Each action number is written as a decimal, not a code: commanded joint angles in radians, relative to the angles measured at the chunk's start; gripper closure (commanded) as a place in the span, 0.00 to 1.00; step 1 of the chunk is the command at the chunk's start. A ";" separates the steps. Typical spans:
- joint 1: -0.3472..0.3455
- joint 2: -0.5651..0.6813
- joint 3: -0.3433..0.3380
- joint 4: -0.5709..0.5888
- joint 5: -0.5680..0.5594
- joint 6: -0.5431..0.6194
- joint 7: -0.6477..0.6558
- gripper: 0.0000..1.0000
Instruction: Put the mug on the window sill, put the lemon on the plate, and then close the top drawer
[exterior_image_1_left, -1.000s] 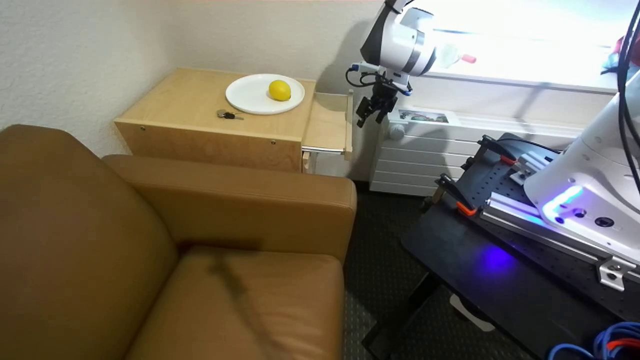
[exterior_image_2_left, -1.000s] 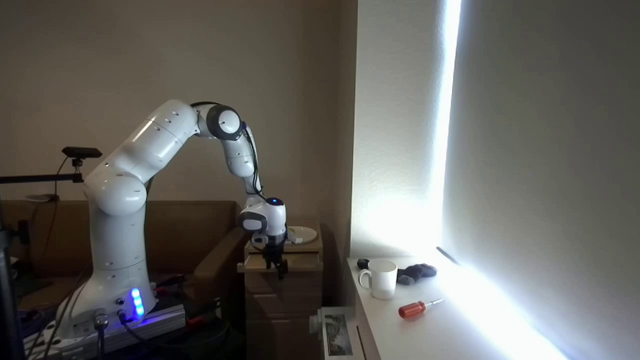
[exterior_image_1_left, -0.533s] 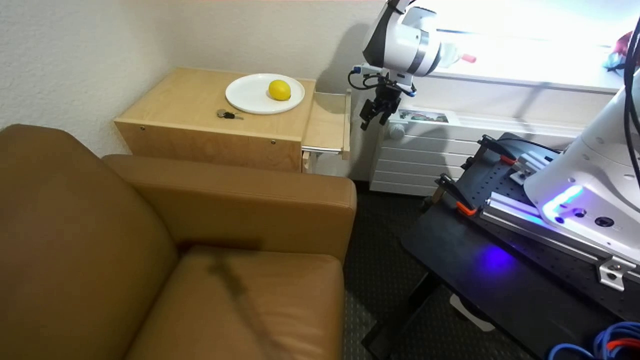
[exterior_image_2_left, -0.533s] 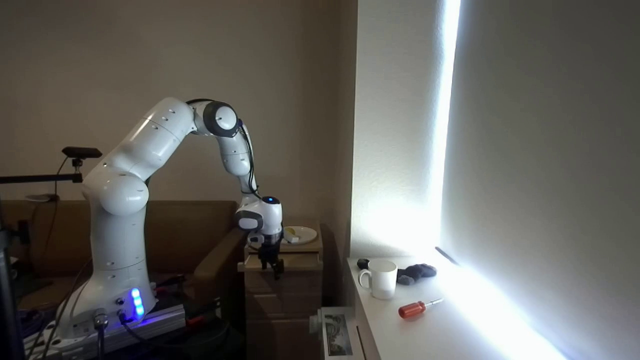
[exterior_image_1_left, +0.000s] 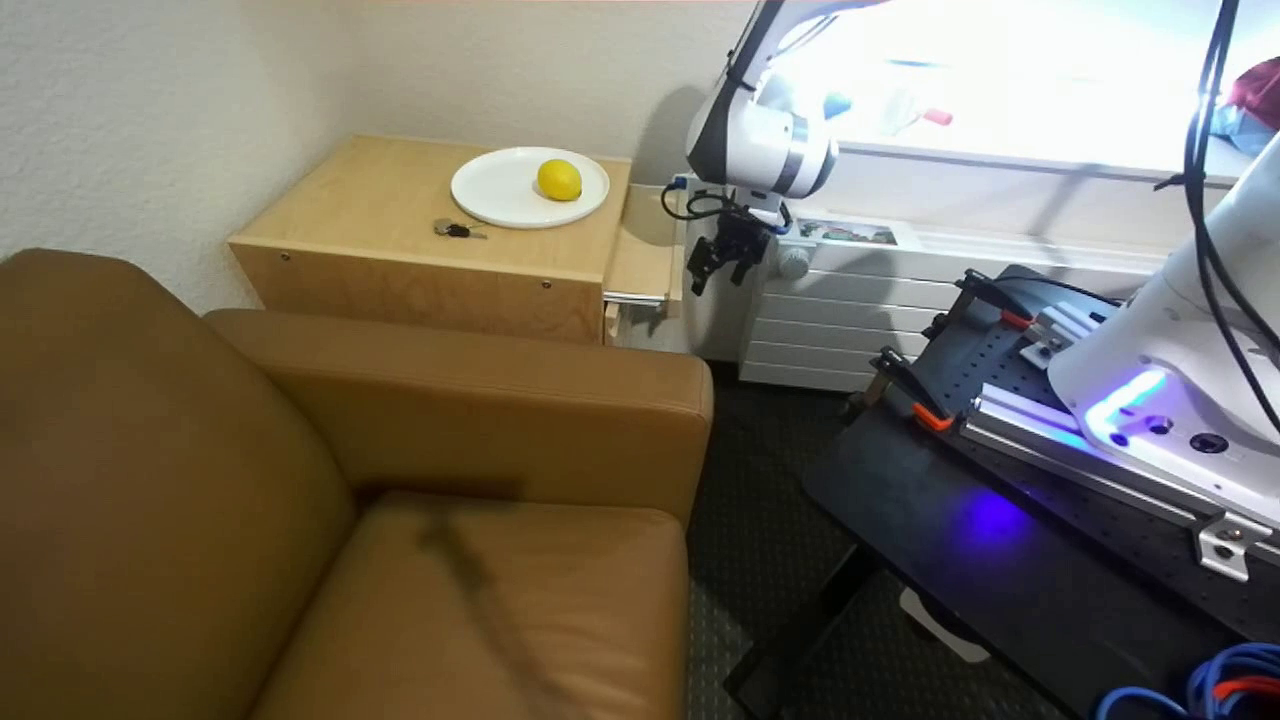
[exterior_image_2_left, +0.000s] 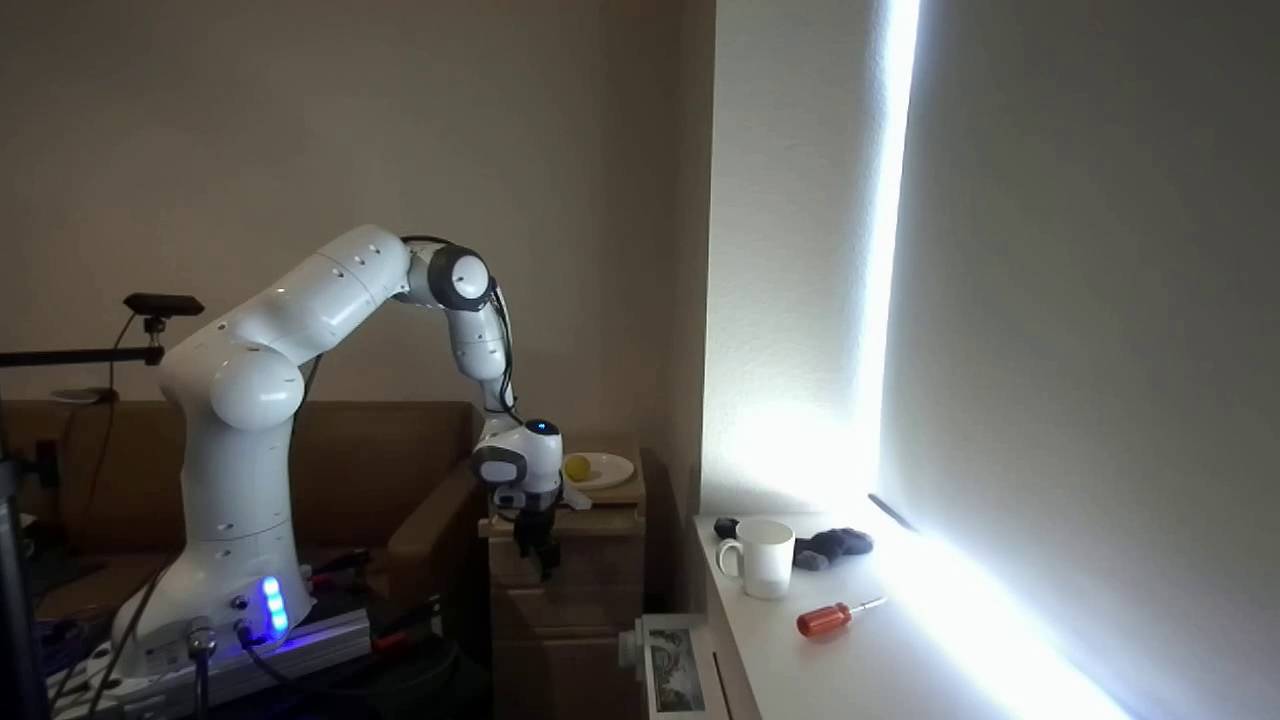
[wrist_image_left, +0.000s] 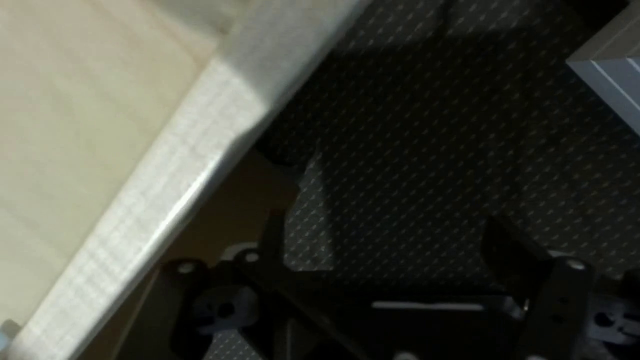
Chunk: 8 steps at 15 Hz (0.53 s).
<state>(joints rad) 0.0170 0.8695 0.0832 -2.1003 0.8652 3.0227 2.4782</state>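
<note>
The white mug (exterior_image_2_left: 768, 560) stands upright on the window sill (exterior_image_2_left: 790, 660); in an exterior view it is washed out by glare. The yellow lemon (exterior_image_1_left: 559, 180) rests on the white plate (exterior_image_1_left: 495, 190) on the wooden cabinet (exterior_image_1_left: 390, 215); both also show in an exterior view, lemon (exterior_image_2_left: 577, 468) and plate (exterior_image_2_left: 612, 470). The top drawer (exterior_image_1_left: 640, 262) is partly open. My gripper (exterior_image_1_left: 718, 276) is open and empty, pointing down just outside the drawer front. In the wrist view the drawer's front rim (wrist_image_left: 185, 150) runs beside the left finger of the gripper (wrist_image_left: 385, 230); contact is unclear.
Keys (exterior_image_1_left: 458, 230) lie on the cabinet. A radiator (exterior_image_1_left: 830, 320) stands under the sill. A red screwdriver (exterior_image_2_left: 825, 620) and dark cloth items (exterior_image_2_left: 835, 546) lie by the mug. The brown sofa arm (exterior_image_1_left: 480, 370) is beside the cabinet.
My gripper has moved down and toward the cabinet. The top drawer has slid in a little. The mug, lemon and plate have not moved.
</note>
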 joint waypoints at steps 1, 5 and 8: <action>-0.079 0.079 0.116 0.138 0.051 0.048 -0.034 0.00; -0.070 0.152 0.172 0.258 0.030 0.102 -0.024 0.00; -0.068 0.180 0.188 0.281 0.020 0.127 -0.030 0.00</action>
<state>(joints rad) -0.0343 1.0014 0.2345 -1.8747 0.8832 3.1094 2.4741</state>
